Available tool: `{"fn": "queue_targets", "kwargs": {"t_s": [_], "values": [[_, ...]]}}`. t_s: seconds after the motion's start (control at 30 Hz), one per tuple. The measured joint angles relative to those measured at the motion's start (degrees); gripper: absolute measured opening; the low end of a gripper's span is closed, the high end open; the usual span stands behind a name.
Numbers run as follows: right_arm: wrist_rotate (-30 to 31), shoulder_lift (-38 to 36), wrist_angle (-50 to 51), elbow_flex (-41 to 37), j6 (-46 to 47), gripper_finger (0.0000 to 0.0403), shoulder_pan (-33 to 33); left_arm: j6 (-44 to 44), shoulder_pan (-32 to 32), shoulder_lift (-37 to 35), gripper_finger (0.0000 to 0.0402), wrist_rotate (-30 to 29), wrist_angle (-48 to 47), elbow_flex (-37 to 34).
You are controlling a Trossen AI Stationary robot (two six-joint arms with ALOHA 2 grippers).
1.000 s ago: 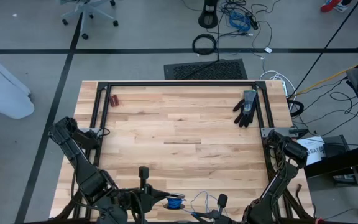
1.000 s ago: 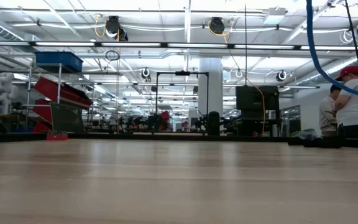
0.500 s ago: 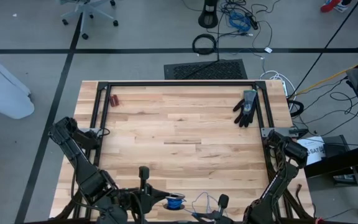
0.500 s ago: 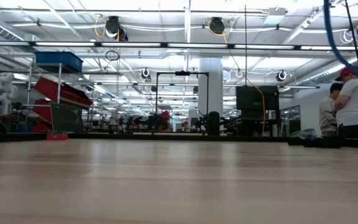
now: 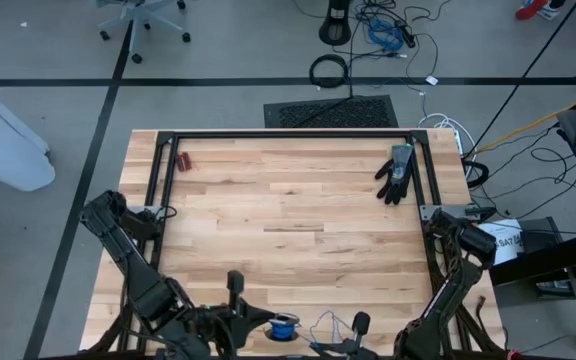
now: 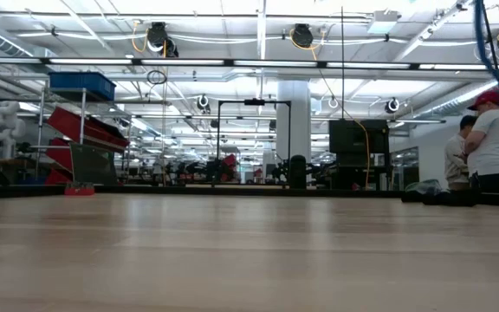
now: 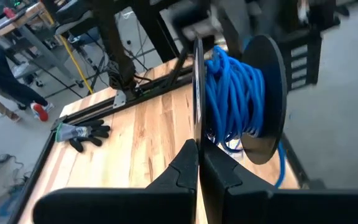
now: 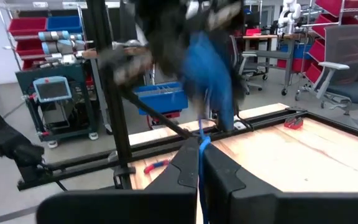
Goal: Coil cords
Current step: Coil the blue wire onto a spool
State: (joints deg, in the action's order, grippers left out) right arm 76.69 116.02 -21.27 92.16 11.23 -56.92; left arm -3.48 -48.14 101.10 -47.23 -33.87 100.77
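Cords (image 5: pixel 285 325) at table (image 5: pixel 288 210) near edge; glove (image 5: pixel 396 173) (far right).

Bright blue cords (image 7: pixel 235 93), black glove (image 5: pixel 397 173), pale striped wooden table (image 5: pixel 288 210)

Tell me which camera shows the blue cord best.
The left wrist view: the blue cord is right of the middle, wound on a dark spool. The right wrist view shows it blurred, a strand pinched in the right hand. The high view shows a small bundle; the low view, a strand at the corner.
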Motion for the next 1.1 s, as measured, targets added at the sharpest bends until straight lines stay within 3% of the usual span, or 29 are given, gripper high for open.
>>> {"fn": "queue_targets", "kwargs": {"t_s": [0.2, 0.43, 0.8, 1.1], "values": [[0.00, -4.32, 0.20, 0.00, -4.28, 0.0000, -1.07, 5.42, 0.11, 1.80, 0.0006, -1.18, 0.53, -0.06], [-0.09, -8.65, 0.08, 0.00, -8.34, 0.0000, -1.74, 7.64, 1.36, 1.79, 0.0006, -7.38, 2.29, -0.04], [-1.04, -8.36, 0.58, 0.00, -7.59, 0.0000, -0.09, 8.08, 3.19, 2.55, 0.0006, -8.82, 3.41, -0.04], [-7.10, -8.10, -0.14, 0.00, -7.24, 0.0000, 3.06, 6.96, 4.00, 2.60, 0.0006, -9.02, 3.45, -0.04]]}}
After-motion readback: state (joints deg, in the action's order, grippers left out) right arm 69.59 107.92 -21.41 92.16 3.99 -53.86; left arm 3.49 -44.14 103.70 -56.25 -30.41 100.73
